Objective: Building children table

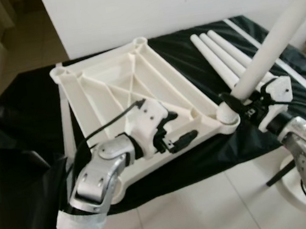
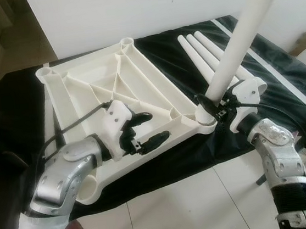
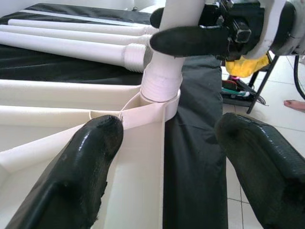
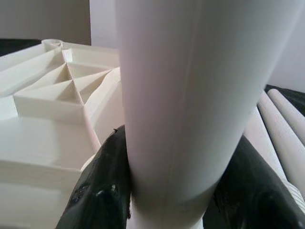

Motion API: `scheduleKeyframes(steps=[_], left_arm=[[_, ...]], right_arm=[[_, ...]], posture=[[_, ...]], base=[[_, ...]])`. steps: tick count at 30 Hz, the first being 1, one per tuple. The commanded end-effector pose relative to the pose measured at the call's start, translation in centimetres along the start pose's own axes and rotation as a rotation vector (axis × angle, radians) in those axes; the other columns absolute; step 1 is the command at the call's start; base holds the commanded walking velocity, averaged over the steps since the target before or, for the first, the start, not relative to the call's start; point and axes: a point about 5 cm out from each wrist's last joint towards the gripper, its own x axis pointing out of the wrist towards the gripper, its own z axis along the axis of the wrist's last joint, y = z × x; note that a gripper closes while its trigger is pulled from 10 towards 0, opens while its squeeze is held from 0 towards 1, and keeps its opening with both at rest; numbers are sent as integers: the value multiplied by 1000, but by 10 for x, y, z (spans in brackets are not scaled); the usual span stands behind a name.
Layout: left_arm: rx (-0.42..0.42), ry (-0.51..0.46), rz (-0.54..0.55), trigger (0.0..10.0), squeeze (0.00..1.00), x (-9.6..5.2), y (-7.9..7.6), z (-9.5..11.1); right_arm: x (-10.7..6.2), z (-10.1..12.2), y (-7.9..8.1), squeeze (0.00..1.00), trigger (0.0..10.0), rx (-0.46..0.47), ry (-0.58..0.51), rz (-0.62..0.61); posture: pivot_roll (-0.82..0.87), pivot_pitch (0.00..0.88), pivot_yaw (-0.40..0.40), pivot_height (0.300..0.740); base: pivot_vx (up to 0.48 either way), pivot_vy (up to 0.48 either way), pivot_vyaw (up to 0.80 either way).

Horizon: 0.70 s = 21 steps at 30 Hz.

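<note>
A white plastic table top [image 1: 138,77] lies upside down on a black cloth, ribs facing up. A white table leg [image 1: 277,39] stands tilted in its near right corner socket [image 1: 228,119]. My right gripper [image 1: 239,104] is shut on the leg just above the socket; the right wrist view has the leg [image 4: 190,95] between its black fingers [image 4: 102,191]. Beside the table top's near edge, left of the socket, my left gripper [image 1: 179,127] is open and holds nothing. In the left wrist view its fingers [image 3: 81,162] point toward the socket [image 3: 159,102].
Three spare legs [image 1: 224,56] lie side by side on the cloth [image 1: 26,118] at the back right, with a thin white strip [image 1: 297,73] beyond them. Another thin white strip [image 1: 65,124] lies along the table top's left side. Tiled floor [image 1: 208,207] is in front. A person's foot [image 3: 295,104] is on the floor.
</note>
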Motion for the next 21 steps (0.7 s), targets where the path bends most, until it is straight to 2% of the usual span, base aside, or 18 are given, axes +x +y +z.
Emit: scheduleKeyframes(steps=[1,8,13,21], left_arm=[[1,-3,18,10000,0,0,-1,2],[5,3,5,10000,0,1,-2,2],[5,6,6,10000,0,1,-3,1],[4,4,12,10000,0,-1,-4,2]], right_arm=[[-2,-9,9,0,10000,21,55,82],[-2,-13,11,0,10000,70,64,119],[7,-23,5,0,10000,201,80,30],[15,-28,2,0,10000,298,129,-36]], posture=[[-29,73,29,740],[-25,71,29,740],[-22,68,28,740],[-11,66,20,740]], base=[[0,0,0],[0,0,0],[0,0,0],[0,0,0]])
